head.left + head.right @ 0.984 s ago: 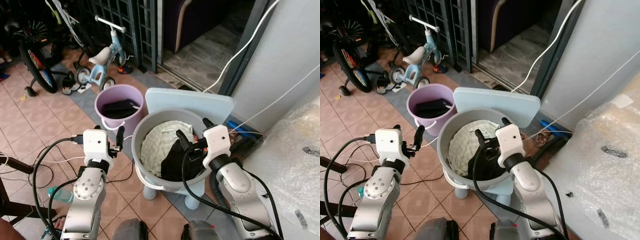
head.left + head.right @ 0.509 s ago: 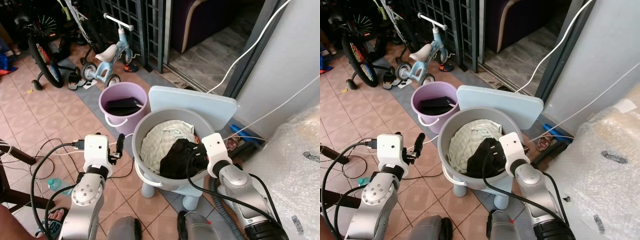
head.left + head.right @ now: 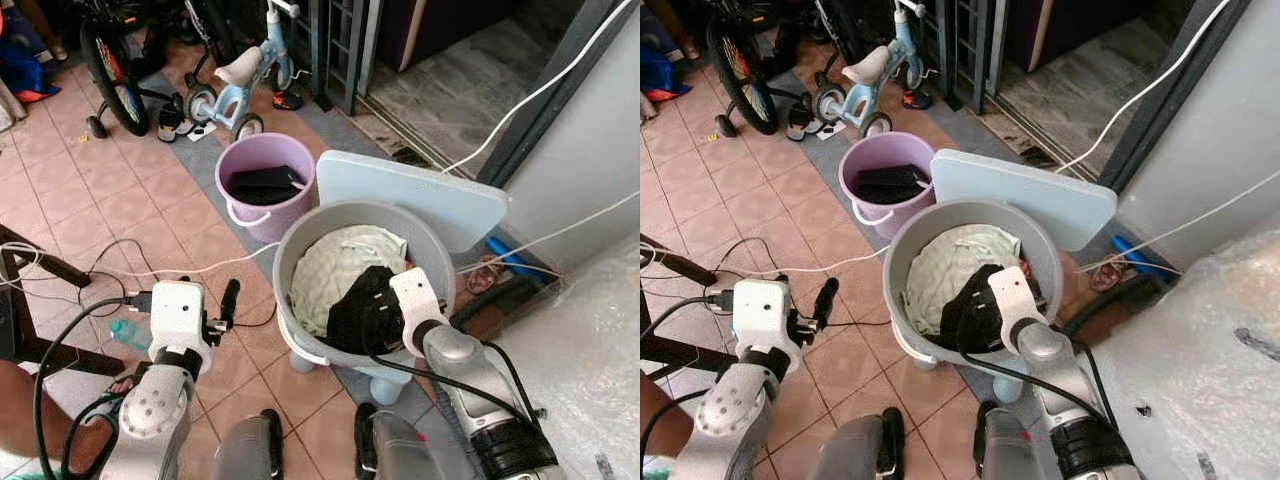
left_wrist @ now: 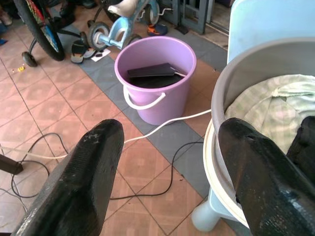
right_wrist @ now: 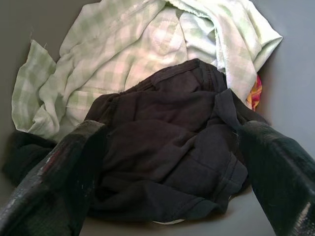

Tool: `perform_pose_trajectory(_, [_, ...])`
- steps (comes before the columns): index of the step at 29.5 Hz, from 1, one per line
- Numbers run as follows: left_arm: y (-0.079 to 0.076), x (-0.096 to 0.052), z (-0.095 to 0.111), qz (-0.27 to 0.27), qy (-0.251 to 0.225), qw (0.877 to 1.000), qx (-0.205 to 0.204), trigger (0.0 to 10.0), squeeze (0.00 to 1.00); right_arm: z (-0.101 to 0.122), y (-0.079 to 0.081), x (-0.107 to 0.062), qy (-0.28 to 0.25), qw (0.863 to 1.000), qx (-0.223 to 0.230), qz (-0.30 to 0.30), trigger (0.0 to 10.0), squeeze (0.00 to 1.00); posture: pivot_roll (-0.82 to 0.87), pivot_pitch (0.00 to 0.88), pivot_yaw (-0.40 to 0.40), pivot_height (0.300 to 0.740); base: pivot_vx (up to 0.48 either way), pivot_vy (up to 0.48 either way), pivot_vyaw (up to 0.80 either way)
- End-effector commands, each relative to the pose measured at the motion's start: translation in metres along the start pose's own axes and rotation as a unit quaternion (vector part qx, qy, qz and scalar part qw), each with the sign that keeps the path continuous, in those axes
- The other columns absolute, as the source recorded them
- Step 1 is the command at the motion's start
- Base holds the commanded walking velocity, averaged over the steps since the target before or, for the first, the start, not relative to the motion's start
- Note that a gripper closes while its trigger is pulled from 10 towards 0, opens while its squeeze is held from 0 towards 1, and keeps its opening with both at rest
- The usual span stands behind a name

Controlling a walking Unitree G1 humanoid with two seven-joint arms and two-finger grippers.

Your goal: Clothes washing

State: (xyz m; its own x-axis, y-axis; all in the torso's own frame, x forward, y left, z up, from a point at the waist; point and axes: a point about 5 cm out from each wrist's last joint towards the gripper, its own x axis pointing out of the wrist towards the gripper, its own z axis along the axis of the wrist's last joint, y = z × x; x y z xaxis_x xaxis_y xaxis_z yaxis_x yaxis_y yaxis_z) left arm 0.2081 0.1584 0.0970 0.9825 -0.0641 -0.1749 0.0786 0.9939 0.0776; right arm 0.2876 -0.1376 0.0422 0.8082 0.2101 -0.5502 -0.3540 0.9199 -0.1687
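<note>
right wrist view has the right gripper (image 5: 167, 162) spread wide, empty, over the black garment (image 5: 172, 147); it should sink deep into the tub (image 3: 290, 262) before pinching.

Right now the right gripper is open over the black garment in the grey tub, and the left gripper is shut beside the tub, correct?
Not quite. The left gripper is open: the left wrist view shows its fingers wide apart beside the grey tub. The right gripper is indeed open over the black garment.
</note>
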Motion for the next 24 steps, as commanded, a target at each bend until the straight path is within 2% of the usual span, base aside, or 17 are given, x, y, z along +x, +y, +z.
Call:
perform_pose_trajectory(1, [0.001, -0.009, -0.001, -0.003, 0.013, 1.000, 0.010, 10.0, 0.00, -0.009, -0.001, 0.003, 0.023, 1.000, 0.001, -0.001, 10.0, 0.00, 0.15, 0.342, 0.026, 0.740, 0.000, 0.000, 0.00])
perform_pose_trajectory(3, [0.002, -0.019, 0.000, -0.007, 0.018, 1.000, 0.016, 10.0, 0.00, -0.010, -0.003, 0.009, 0.036, 0.999, 0.004, -0.001, 10.0, 0.00, 0.17, 0.363, 0.025, 0.740, 0.000, 0.000, 0.00])
perform_pose_trajectory(4, [0.002, -0.019, 0.000, -0.007, 0.018, 1.000, 0.016, 10.0, 0.00, -0.010, -0.003, 0.009, 0.036, 0.999, 0.004, -0.001, 10.0, 0.00, 0.17, 0.363, 0.025, 0.740, 0.000, 0.000, 0.00])
perform_pose_trajectory(5, [0.003, -0.029, 0.000, -0.007, 0.024, 0.999, 0.021, 10.0, 0.00, -0.010, -0.004, 0.013, 0.044, 0.999, 0.003, -0.004, 10.0, 0.00, 0.19, 0.392, 0.026, 0.740, 0.000, 0.000, 0.00])
perform_pose_trajectory(9, [0.002, -0.045, 0.004, -0.016, 0.036, 0.999, 0.027, 10.0, 0.00, -0.010, -0.003, 0.024, 0.072, 0.997, -0.027, -0.016, 10.0, 0.00, 0.22, 0.423, 0.019, 0.740, 0.000, 0.000, 0.00])
perform_pose_trajectory(14, [0.004, -0.052, 0.008, -0.012, 0.042, 0.999, 0.030, 10.0, 0.00, -0.009, 0.004, 0.029, 0.077, 0.996, -0.045, -0.004, 10.0, 0.00, 0.23, 0.438, 0.012, 0.740, 0.000, 0.000, 0.00])
perform_pose_trajectory(18, [0.003, -0.062, 0.013, -0.008, 0.051, 0.998, 0.027, 10.0, 0.00, -0.016, 0.014, 0.035, 0.096, 0.993, -0.063, 0.018, 10.0, 0.00, 0.25, 0.469, 0.000, 0.740, 0.000, 0.000, 0.00])
perform_pose_trajectory(19, [0.002, -0.064, 0.013, -0.008, 0.053, 0.998, 0.026, 10.0, 0.00, -0.019, 0.016, 0.035, 0.100, 0.993, -0.066, 0.022, 0.7, 0.00, 0.25, 0.475, -0.004, 0.740, 0.000, 0.000, 0.00])
perform_pose_trajectory(20, [0.002, -0.065, 0.013, -0.009, 0.055, 0.998, 0.025, 10.0, 0.00, -0.021, 0.018, 0.036, 0.103, 0.992, -0.069, 0.026, 0.7, 0.00, 0.25, 0.475, -0.004, 0.740, 0.000, 0.000, 0.00])
perform_pose_trajectory(21, [0.000, -0.066, 0.014, -0.009, 0.056, 0.998, 0.025, 10.0, 0.00, -0.023, 0.021, 0.036, 0.106, 0.991, -0.075, 0.033, 0.0, 0.00, 0.26, 0.480, -0.008, 0.740, 0.000, 0.000, 0.00])
perform_pose_trajectory(24, [-0.002, -0.069, 0.015, -0.006, 0.056, 0.998, 0.025, 10.0, 0.00, -0.026, 0.030, 0.036, 0.109, 0.989, -0.085, 0.048, 0.0, 0.00, 0.27, 0.485, -0.016, 0.740, 0.000, 0.000, 0.00])
